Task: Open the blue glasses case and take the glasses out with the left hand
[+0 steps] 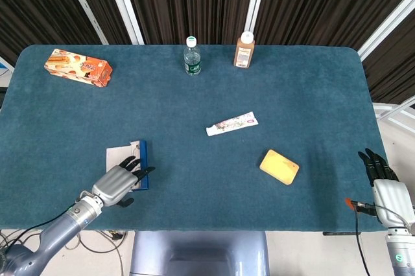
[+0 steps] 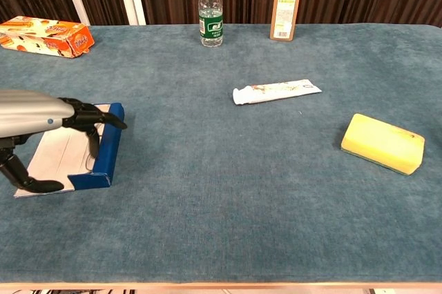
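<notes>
Apparently mid-task near table's [image 1: 194, 107] front-left corner: blue glasses case [image 2: 103, 149] flap-open under spread left hand [image 2: 41, 118] gripping nothing, glasses visible inside, removal pending.

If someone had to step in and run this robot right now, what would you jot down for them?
Left hand: over the blue glasses case, fingers reaching across its blue edge; whether it actually grips the case is not clear.
Right hand: idle past the table's right edge, fingers apart, holding nothing.
Case: near the front left of the table, white inside face showing, so it looks open or partly open. Thin-rimmed glasses can be made out inside.
Done: the hand is at the case.
Left: finish opening it if needed, grasp the glasses and lift them out with the left hand.
</notes>
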Robot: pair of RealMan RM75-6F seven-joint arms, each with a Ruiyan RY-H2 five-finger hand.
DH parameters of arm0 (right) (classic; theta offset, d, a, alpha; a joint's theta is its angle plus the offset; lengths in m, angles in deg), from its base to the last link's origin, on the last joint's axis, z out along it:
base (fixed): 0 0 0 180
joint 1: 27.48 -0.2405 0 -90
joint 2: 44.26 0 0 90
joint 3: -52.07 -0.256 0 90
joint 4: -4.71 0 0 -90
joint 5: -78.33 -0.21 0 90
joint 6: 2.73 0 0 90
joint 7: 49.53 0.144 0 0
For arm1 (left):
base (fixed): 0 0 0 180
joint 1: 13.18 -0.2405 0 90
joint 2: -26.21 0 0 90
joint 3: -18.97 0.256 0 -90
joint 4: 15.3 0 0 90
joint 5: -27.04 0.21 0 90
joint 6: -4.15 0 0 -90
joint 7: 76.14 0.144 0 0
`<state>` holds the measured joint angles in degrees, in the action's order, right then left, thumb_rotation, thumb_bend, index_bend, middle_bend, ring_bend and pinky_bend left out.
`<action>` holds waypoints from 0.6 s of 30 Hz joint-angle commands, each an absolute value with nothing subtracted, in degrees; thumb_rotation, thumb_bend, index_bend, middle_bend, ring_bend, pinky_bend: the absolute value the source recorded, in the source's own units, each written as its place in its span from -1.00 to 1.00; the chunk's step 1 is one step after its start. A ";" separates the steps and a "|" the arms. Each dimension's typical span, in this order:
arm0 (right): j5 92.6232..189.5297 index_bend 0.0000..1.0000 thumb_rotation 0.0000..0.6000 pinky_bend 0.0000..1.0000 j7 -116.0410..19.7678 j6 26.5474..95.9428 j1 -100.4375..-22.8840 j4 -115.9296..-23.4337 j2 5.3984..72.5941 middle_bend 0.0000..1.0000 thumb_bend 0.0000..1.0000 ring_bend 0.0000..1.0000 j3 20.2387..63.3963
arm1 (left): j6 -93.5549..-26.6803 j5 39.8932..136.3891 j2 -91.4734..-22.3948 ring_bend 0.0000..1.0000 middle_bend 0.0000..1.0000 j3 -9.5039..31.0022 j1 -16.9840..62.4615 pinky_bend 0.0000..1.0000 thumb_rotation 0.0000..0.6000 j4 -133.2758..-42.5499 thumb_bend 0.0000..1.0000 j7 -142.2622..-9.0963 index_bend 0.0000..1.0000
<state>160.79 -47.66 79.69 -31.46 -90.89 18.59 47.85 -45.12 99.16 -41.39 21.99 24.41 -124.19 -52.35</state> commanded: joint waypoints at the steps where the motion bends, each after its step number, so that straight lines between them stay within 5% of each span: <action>1: 160.78 -1.00 1.00 -0.63 -47.62 79.64 -31.48 -90.88 18.59 -1.00 -0.60 -1.00 47.86 | -46.10 100.06 -41.69 -1.00 -0.46 20.77 24.50 -0.93 1.00 -123.59 -0.46 -53.68 -0.93; 18: 160.20 -1.00 1.00 -0.63 -47.41 79.19 -31.59 -90.96 18.51 -1.00 -0.57 -1.00 47.72 | -34.65 88.08 -47.49 -1.00 -0.61 14.73 35.66 -0.95 1.00 -110.67 -0.49 -50.46 -1.00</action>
<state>160.20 -47.41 79.19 -31.59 -90.96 18.51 47.72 -35.69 89.28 -46.68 15.06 34.56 -111.75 -51.30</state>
